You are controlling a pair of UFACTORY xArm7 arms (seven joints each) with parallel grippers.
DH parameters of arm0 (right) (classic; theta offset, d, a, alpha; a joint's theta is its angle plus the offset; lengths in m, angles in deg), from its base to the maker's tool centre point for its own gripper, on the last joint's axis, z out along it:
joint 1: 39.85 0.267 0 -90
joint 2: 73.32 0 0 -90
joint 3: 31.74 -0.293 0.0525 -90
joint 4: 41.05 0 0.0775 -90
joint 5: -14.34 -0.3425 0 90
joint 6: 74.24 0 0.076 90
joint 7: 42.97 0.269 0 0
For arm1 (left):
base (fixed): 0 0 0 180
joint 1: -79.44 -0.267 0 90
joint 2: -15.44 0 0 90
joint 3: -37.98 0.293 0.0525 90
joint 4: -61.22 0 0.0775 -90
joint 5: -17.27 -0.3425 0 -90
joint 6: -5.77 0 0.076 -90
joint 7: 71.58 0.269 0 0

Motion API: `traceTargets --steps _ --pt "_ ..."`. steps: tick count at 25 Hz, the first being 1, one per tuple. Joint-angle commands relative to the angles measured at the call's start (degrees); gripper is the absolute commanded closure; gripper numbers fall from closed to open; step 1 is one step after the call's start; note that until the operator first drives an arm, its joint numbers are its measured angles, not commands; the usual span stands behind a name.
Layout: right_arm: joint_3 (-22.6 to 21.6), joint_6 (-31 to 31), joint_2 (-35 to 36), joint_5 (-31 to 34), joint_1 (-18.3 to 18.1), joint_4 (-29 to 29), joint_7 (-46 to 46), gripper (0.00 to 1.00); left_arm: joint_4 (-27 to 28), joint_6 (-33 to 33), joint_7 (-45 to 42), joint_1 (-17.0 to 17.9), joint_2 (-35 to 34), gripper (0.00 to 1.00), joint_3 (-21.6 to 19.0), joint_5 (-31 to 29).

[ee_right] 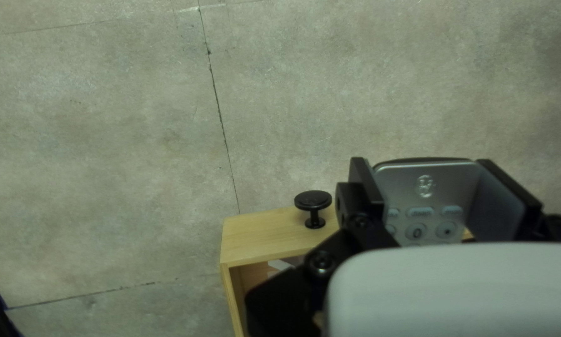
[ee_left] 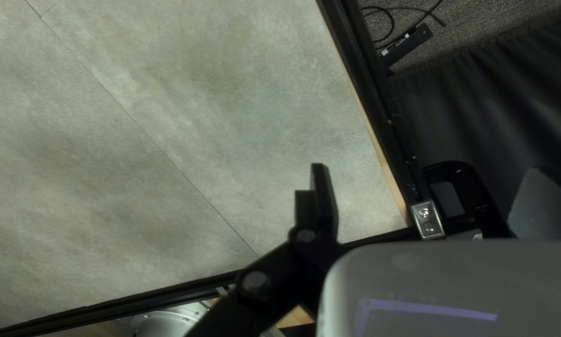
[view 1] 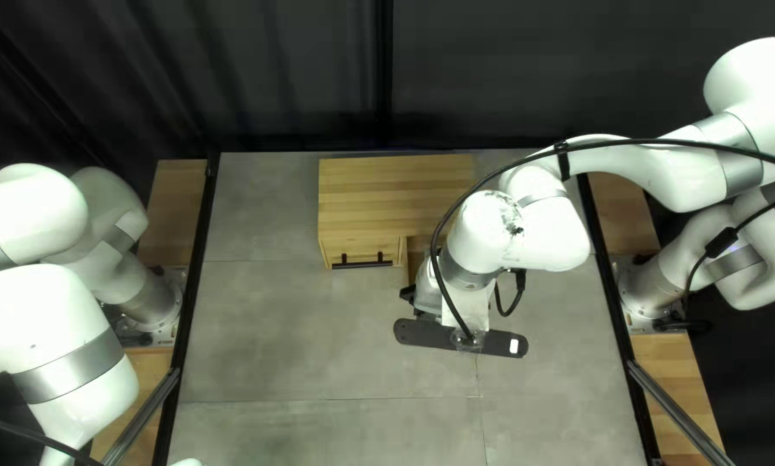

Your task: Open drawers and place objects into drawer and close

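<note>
A wooden drawer box (view 1: 387,194) stands at the back middle of the table. Its left drawer, shut, carries a black bar handle (view 1: 361,261). In the right wrist view the right drawer (ee_right: 261,234) is pulled out, and a black knob (ee_right: 313,208) sits on its front. My right gripper (ee_right: 432,192) is shut on a silver remote control (ee_right: 425,187) with round buttons, held just over the open drawer. In the top left view my right arm's wrist (view 1: 484,246) hides that drawer and the remote. My left gripper (ee_left: 430,196) hangs open and empty above the table's near left corner.
A black frame rail (ee_left: 369,93) borders the grey tabletop (view 1: 309,336) near my left gripper, with a dark curtain and cables beyond. A black bar-shaped mount (view 1: 458,340) sticks out under my right wrist. Wooden side boards (view 1: 174,207) flank the table.
</note>
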Motion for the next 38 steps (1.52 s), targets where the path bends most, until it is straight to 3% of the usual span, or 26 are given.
traceTargets --steps 1,11,30,38 --pt "3.9 -5.2 -1.1 -9.7 -2.3 1.7 -13.7 1.0 0.0 0.0 0.0 0.0 0.0 0.0 0.0 0.0" --pt "6.5 -12.3 0.8 -17.6 -4.4 5.9 -18.8 1.0 0.0 0.0 0.0 0.0 0.0 0.0 0.0 0.0" --pt "7.1 -11.9 4.4 -26.2 -5.3 5.5 -24.4 1.0 0.0 0.0 0.0 0.0 0.0 0.0 0.0 0.0" --pt "7.9 -10.6 4.0 -29.5 -6.4 2.5 -27.1 1.0 0.0 0.0 0.0 0.0 0.0 0.0 0.0 0.0"
